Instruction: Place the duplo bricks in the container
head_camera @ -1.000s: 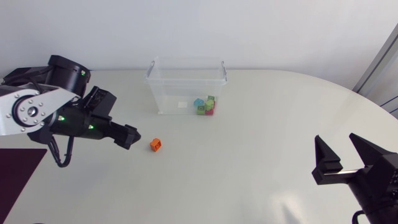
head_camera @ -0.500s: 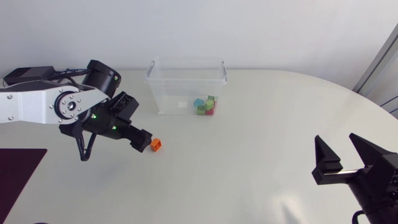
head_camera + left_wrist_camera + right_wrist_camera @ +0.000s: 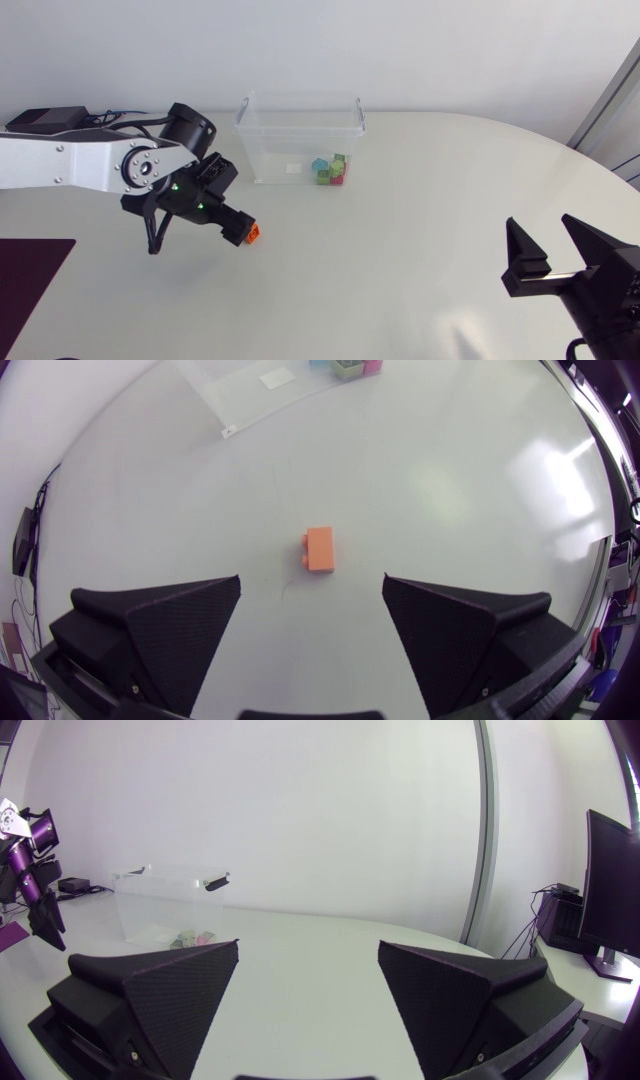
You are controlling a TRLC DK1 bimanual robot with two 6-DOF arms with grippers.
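Observation:
An orange duplo brick (image 3: 253, 234) lies on the white table, left of and in front of the clear container (image 3: 300, 135). My left gripper (image 3: 238, 228) hovers right at it, open. In the left wrist view the orange brick (image 3: 320, 549) sits just ahead of the gap between the spread fingers, touching neither; the left gripper (image 3: 312, 585) is empty. Several coloured bricks (image 3: 330, 170) lie in the container's front right corner. My right gripper (image 3: 552, 255) stands open and empty at the front right, far from the bricks. The right wrist view shows the container (image 3: 165, 905) well ahead of the right gripper (image 3: 308, 980).
The container's near wall (image 3: 250, 390) is some way ahead of the orange brick. A dark mat (image 3: 30, 270) lies at the front left of the table. Bare white tabletop (image 3: 400, 260) stretches between the two grippers.
My left arm has swung right and forward from the left edge, bringing its open gripper up to the orange brick. The brick and the right arm have not moved.

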